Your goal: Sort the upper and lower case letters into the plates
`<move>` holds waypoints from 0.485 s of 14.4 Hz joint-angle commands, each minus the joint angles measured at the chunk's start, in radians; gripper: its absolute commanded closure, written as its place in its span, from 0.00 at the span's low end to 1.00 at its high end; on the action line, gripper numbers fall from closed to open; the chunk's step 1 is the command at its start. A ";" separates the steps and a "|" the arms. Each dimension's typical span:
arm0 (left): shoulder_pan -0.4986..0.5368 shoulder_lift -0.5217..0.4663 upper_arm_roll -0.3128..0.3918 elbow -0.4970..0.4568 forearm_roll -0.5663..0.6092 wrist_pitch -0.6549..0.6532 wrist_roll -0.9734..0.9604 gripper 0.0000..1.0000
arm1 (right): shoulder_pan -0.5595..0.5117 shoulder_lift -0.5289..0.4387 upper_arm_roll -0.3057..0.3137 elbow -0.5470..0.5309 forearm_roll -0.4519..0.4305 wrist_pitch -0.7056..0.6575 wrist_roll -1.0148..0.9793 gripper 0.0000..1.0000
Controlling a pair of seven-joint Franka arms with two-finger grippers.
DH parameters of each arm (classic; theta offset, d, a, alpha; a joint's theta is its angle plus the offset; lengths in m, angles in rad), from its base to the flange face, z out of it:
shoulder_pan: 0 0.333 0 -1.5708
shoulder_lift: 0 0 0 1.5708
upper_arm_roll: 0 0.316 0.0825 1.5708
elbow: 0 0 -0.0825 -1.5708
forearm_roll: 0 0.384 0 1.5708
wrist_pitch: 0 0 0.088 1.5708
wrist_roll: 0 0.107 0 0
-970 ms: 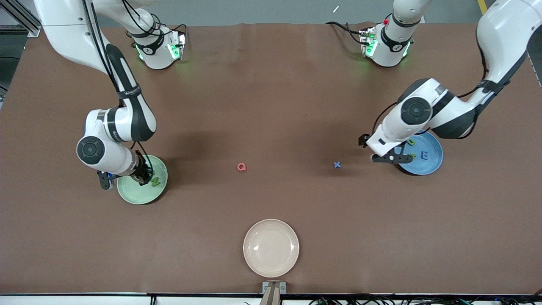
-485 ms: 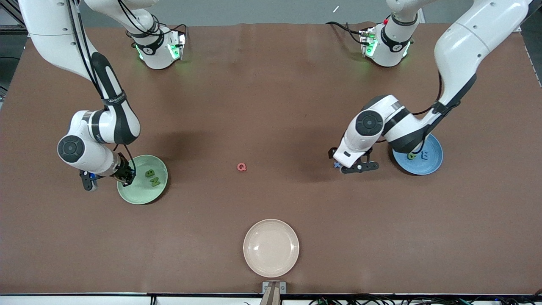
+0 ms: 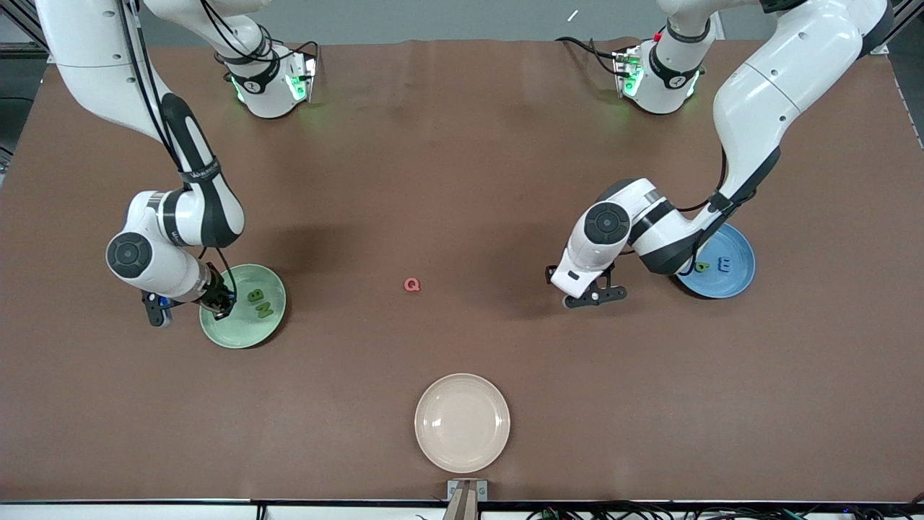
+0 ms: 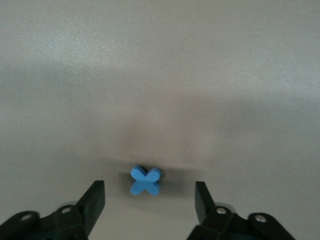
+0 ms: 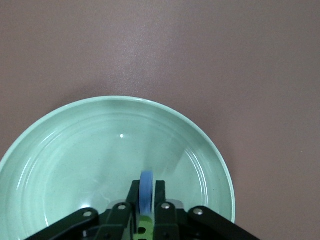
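Note:
My right gripper [image 3: 220,304] hangs low over the mint green plate [image 3: 242,332], shut on a blue letter [image 5: 146,181] that I see edge-on between its fingers [image 5: 133,196]. A green B [image 3: 255,295] and a green N [image 3: 265,310] lie in that plate. My left gripper [image 3: 593,295] is open and low over the table, and a small blue x [image 4: 145,180] lies flat just ahead of its fingertips [image 4: 96,196]; the arm hides the x in the front view. The sky blue plate [image 3: 738,280] holds a green letter [image 3: 702,266] and a blue letter [image 3: 724,264]. A red Q [image 3: 411,284] lies mid-table.
A cream-white plate [image 3: 462,422] sits near the table's front edge, nearer to the camera than the Q. The left arm's elbow hangs over the rim of the blue plate. The two robot bases stand along the back edge.
The left arm swung from over the blue plate toward the table's middle and now covers the blue x. The right gripper shifted over the green plate, uncovering the green B.

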 commanded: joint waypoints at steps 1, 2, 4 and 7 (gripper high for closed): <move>-0.009 0.018 0.012 0.014 -0.010 0.014 -0.005 0.27 | 0.004 -0.014 0.007 -0.001 -0.017 -0.015 0.037 0.00; -0.009 0.020 0.012 0.014 -0.010 0.014 -0.005 0.30 | 0.007 -0.015 0.008 0.002 -0.017 -0.044 0.046 0.00; -0.009 0.021 0.012 0.013 -0.010 0.014 -0.005 0.35 | 0.014 -0.017 0.010 0.011 -0.017 -0.083 0.055 0.00; -0.011 0.023 0.012 0.008 -0.008 0.014 -0.005 0.43 | 0.014 -0.018 0.010 0.016 -0.017 -0.083 0.054 0.00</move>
